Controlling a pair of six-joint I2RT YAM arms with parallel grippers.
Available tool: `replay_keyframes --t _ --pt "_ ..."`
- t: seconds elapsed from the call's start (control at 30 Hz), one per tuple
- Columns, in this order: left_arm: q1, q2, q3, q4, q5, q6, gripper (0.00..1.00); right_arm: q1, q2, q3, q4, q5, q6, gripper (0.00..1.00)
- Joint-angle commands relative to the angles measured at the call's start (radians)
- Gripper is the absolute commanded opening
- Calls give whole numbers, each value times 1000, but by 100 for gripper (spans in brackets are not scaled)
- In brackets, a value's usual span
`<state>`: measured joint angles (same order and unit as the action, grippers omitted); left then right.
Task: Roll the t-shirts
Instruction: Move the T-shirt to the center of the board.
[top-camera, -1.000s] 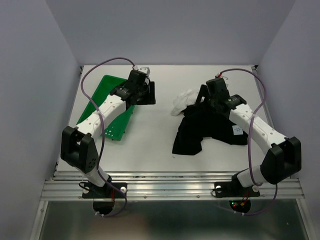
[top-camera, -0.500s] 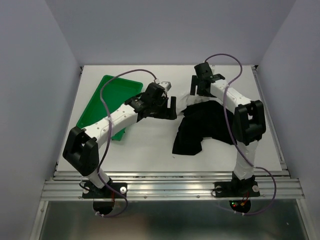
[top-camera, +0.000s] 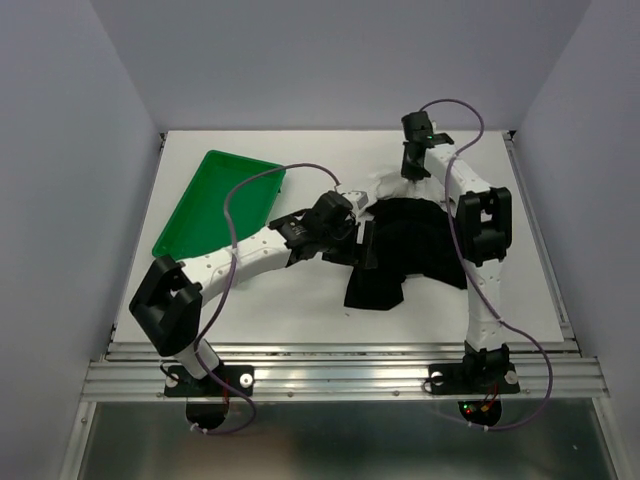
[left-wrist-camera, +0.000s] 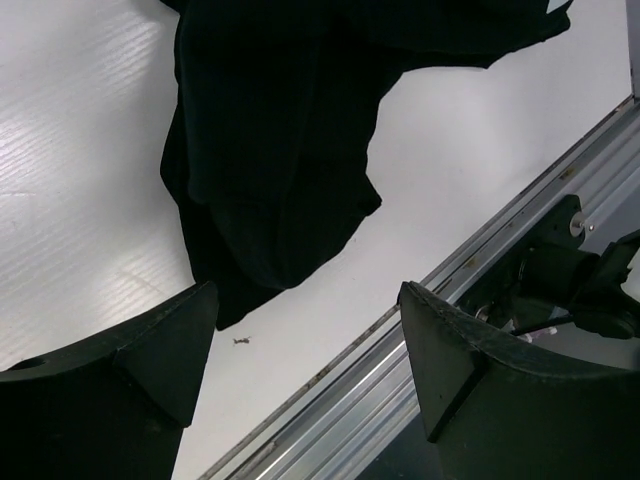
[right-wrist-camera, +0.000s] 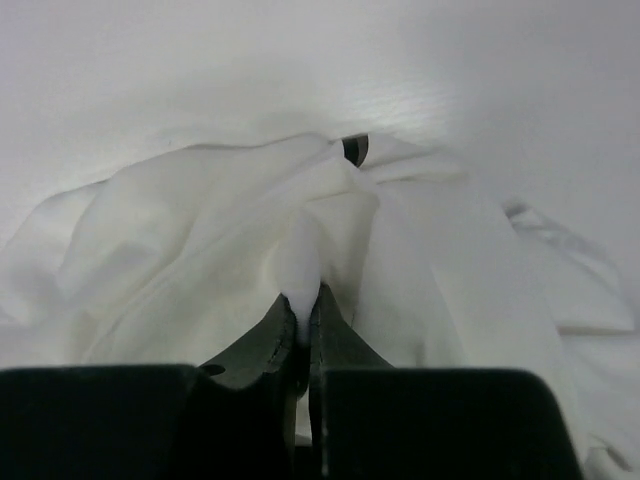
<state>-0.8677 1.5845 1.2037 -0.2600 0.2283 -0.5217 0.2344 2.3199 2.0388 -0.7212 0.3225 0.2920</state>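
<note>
Right gripper (right-wrist-camera: 303, 310) pinches the crumpled white t-shirt (right-wrist-camera: 200, 250); left gripper (left-wrist-camera: 305, 300) hangs spread above the black t-shirt (left-wrist-camera: 270, 150); neither rolled yet

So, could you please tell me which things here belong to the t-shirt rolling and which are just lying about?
Part of the job:
black t-shirt
white t-shirt, pinched in the right end effector
left end effector, open near the black one

Just lying about:
green tray
</note>
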Motion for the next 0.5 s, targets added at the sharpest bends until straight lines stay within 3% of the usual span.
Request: replay_keyframes --t 0.0,0.23,0.47 --pt "6 5 -23 39 5 -9 84 -124 1 150 31 -7 35 1" --pt "-11 132 30 67 39 -1 85 -251 24 319 91 52 47 1" --pt "-17 160 25 67 22 -1 85 -348 108 448 123 24 125 1"
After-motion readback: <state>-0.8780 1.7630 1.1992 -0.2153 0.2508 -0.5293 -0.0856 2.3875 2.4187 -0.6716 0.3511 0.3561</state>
